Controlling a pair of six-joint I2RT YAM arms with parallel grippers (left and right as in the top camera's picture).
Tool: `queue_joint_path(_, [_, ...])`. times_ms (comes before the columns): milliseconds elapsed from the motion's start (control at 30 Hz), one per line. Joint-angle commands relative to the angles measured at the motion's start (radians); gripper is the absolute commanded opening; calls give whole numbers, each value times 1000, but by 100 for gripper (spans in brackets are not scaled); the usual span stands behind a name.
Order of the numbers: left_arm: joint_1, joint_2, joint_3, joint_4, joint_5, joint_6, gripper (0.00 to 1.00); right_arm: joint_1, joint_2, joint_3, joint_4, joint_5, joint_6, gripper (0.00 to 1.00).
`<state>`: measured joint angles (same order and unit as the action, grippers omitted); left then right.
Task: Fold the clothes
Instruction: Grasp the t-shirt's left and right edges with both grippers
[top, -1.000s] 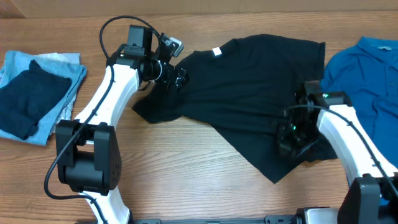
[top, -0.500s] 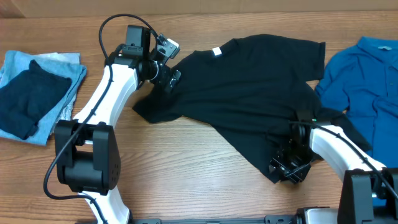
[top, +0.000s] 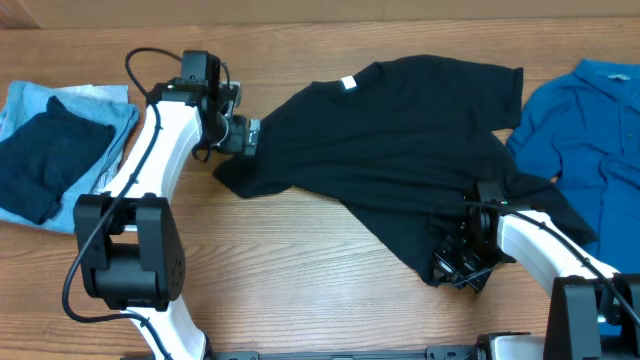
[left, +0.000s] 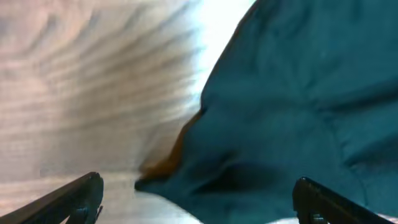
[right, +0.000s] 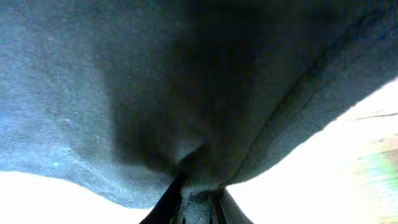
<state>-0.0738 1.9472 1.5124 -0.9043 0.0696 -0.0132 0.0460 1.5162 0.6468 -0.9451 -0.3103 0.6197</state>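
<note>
Overhead camera high above the table, two wrist cameras close in on the cloth.

The overhead view looks straight down on the table (top: 300, 260), with the arm bases at 6 o'clock, and takes in the whole black shirt (top: 400, 140). The left wrist view sits low and near. It faces out past the left gripper (left: 199, 202), whose fingers (left: 78, 196) stand at 7 and 5 o'clock, toward the sleeve edge that the overhead shows at 9 o'clock. The right wrist view is nearer still, filled with cloth, with the right gripper (right: 198, 202) at 6 o'clock. It shares the hem at 4 o'clock in the overhead.
</note>
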Motion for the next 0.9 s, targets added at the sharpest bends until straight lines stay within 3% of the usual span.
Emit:
queue_joint_path(0, [2,9,-18,-34,-27,-31,100,0,8,-22,48,51,-51,14])
queue_joint_path(133, [2,10,-76,9,-89,-16,98,0,8,-22,49,62,-52,15])
queue_joint_path(267, [2,10,-190,167,-69,80,97,0,8,-22,51,62,-51,15])
queue_joint_path(367, [2,11,-233,243,-69,128,86,0,8,-22,52,62,-51,16])
queue_joint_path(467, [2,11,-284,321,-69,175,84,0,8,-22,52,62,-51,17])
queue_joint_path(500, [2,11,-296,339,-69,185,77,0,8,-22,52,62,-51,18])
queue_joint_path(533, [2,11,-297,339,-69,186,61,0,8,-22,52,62,-51,18])
queue_joint_path(567, [2,11,-297,340,-69,186,34,0,8,-22,52,62,-51,18])
queue_joint_path(600, [2,11,-297,341,-69,186,17,0,8,-22,52,62,-51,18])
queue_joint_path(633, [2,11,-297,347,-69,186,6,0,8,-22,51,62,-51,18])
queue_joint_path(733, [2,11,-289,363,-69,185,4,0,8,-22,51,62,-51,17])
queue_joint_path(833, [2,2,-263,334,-68,170,4,0,8,-22,50,61,-51,4])
queue_joint_path(867, [2,-8,-228,289,-45,154,4,0,8,-14,42,54,-53,4])
